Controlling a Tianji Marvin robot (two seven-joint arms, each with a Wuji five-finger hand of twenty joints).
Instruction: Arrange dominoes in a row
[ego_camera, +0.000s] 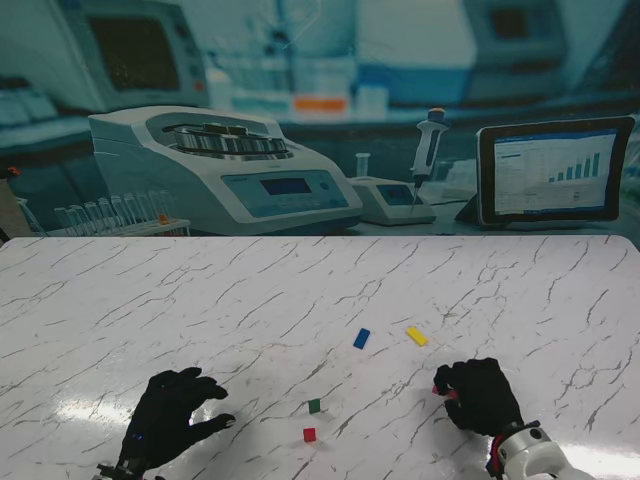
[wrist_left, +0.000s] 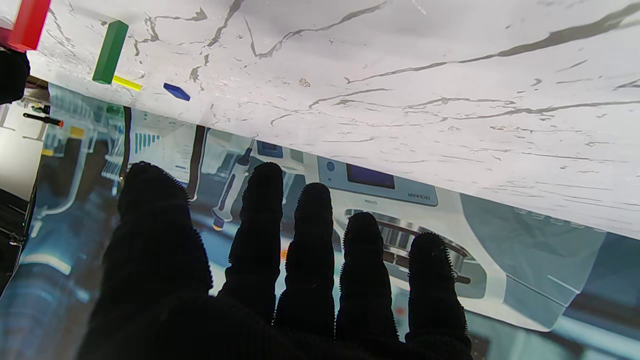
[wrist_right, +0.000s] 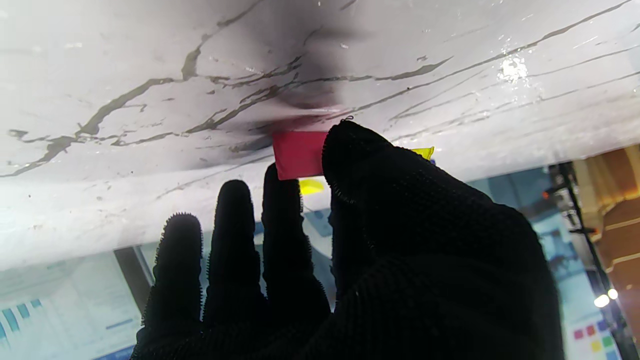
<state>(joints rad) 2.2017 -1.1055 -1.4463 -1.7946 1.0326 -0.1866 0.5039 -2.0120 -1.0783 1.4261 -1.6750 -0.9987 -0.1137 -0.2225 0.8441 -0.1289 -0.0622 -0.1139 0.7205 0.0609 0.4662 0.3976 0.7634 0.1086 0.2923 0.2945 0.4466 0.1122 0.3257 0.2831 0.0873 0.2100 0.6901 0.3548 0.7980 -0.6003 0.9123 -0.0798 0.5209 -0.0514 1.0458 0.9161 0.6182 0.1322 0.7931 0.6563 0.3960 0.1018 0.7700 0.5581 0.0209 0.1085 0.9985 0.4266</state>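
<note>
red domino pinched in right hand fingers.

White marble-patterned table with dark grey veins, glossy, carrying bright glare patches near its closer edge; behind its far edge, a printed laboratory backdrop in blue-green tones; on the backdrop, a centrifuge with a small display at left of centre; a rack of test tubes to its left; a pipette upright on a stand; a tablet showing a bar chart at right.
</note>
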